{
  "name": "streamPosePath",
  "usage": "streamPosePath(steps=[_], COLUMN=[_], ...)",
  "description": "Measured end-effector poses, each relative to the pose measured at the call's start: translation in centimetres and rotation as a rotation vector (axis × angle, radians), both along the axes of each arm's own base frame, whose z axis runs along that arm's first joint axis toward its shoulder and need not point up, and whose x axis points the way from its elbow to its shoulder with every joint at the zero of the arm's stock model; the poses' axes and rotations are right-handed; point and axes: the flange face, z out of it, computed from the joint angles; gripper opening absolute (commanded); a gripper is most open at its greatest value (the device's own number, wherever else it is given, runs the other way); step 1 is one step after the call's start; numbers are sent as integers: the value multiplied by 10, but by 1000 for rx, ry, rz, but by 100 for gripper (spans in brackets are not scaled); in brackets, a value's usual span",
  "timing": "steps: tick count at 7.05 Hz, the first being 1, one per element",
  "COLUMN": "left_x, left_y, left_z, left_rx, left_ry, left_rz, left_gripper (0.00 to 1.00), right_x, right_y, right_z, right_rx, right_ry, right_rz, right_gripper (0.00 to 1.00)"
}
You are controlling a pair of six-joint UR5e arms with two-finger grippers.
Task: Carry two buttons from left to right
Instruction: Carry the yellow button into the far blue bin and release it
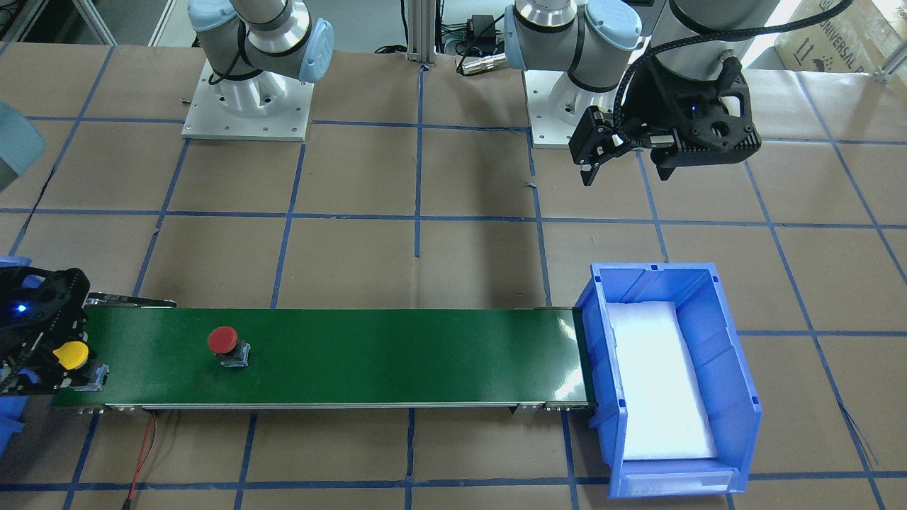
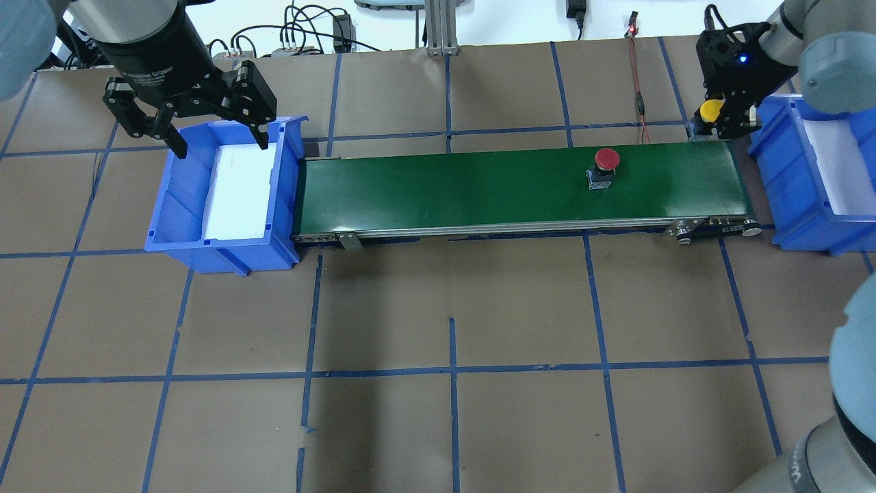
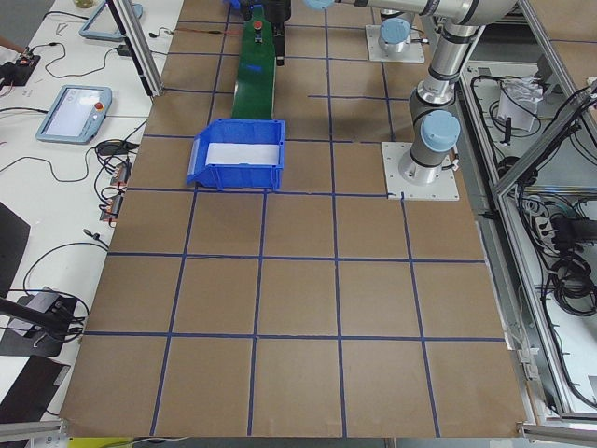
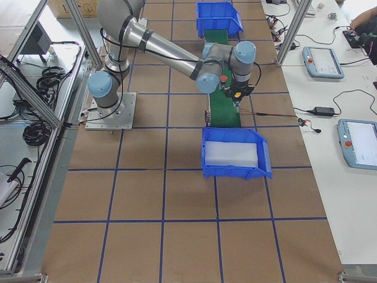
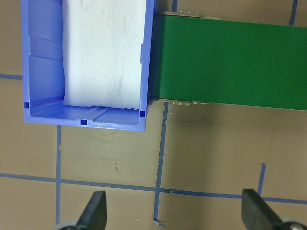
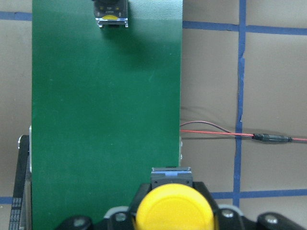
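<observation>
A push-button with a round yellow cap is seen closest, in the right wrist view, where it is clamped between the black fingers of the right gripper. Its small grey body is placed at the far corner of the right end of a long green conveyor belt. A second push-button with a round red cap stands upright on the belt, near the yellow one but apart from it. A thin red wire is laid on the table beside this end of the belt. The left gripper is held above the table beside the blue plastic bin at the left end of the belt. Its fingers are spread wide and nothing is held between them. A white foam pad is laid inside this bin. Another blue plastic bin is placed at the right end of the belt. The table is covered with brown paper, and it is divided into squares by lines of blue tape. Beside the table, a white bench with a grey tablet-like screen and loose black cables can be seen. Aluminium frame posts are mounted along the table edges.
</observation>
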Motion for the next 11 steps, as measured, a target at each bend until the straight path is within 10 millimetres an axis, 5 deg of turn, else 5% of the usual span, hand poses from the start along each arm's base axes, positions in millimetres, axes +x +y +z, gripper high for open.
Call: streamPosePath(steps=[2, 5, 8, 11], left_x=[0, 0, 0, -1], left_y=[1, 2, 2, 2], left_z=[1, 1, 0, 2], left_rx=[-2, -2, 1, -2], left_ry=[-1, -3, 0, 2], left_rz=[-3, -3, -3, 0], left_gripper=[100, 100, 100, 100], right_x=[-63, -184, -247, -277], right_y=[-7, 4, 13, 21], right_z=[20, 10, -20, -73], right_rx=[2, -29, -26, 70], right_ry=[12, 1, -9, -2], right_rz=[-41, -20, 18, 13], right_gripper=[24, 25, 25, 29])
